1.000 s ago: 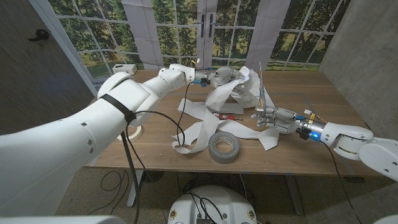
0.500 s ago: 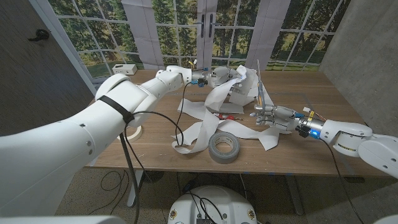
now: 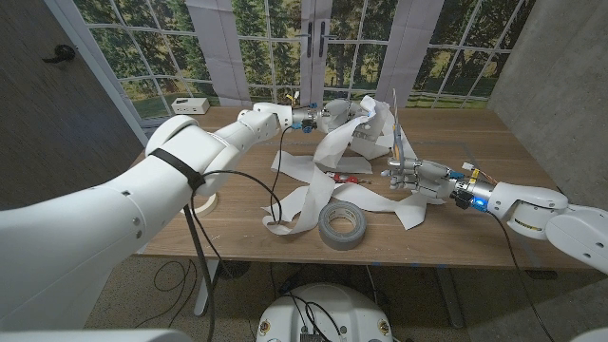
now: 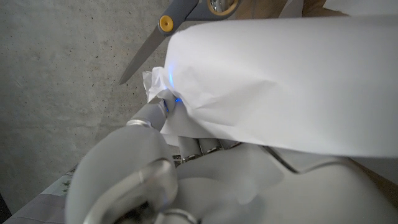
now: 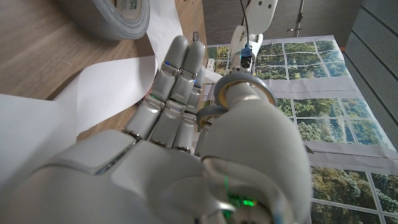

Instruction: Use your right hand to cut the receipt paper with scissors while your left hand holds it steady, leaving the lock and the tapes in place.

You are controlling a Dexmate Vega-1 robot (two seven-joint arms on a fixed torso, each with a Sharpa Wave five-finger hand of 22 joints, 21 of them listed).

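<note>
From the head camera I count one long ribbon of receipt paper, one pair of scissors, two tape rolls and two robot hands. My left hand is at the far side of the table with the raised part of the paper bunched against it; I take it to be gripping the strip, though the paper covers the fingers there. My right hand holds the scissors upright, blades pointing up just beside the lifted fold of paper and apart from the left hand. The grey tape roll lies on the near side of my right hand, just inward of it, touching a paper loop; the pale tape roll sits well apart from both hands, near the left arm. A small red-handled item lies among the paper between the hands; I cannot tell what it is. The left wrist camera adds the scissors' yellow pivot screw and a grey blade just beyond the paper draped over that hand. The right wrist camera shows the right fingers pressed together, with the thumb through a metal-coloured handle ring.
</note>
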